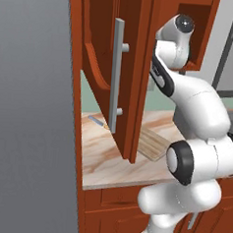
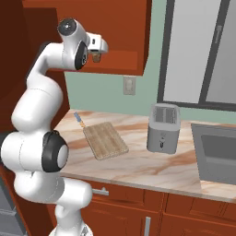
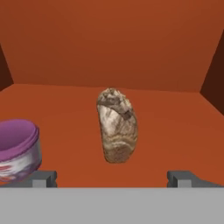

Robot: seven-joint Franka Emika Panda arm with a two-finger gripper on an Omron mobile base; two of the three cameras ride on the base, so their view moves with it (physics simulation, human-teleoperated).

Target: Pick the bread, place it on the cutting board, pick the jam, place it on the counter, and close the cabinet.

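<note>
Even, flat rendered light, sharp, faint shadows

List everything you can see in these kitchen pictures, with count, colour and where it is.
bread: one, tan-brown, upright on the cabinet shelf
jam jar: one, purple lid, beside the bread
cabinet: one, reddish-brown, door open, above the counter
cutting board: one, light wood, on the counter
counter: one, pale beige, veined
toaster: one, grey, on the counter
sink: one, grey, set in the counter
gripper: one, open, in front of the bread
</note>
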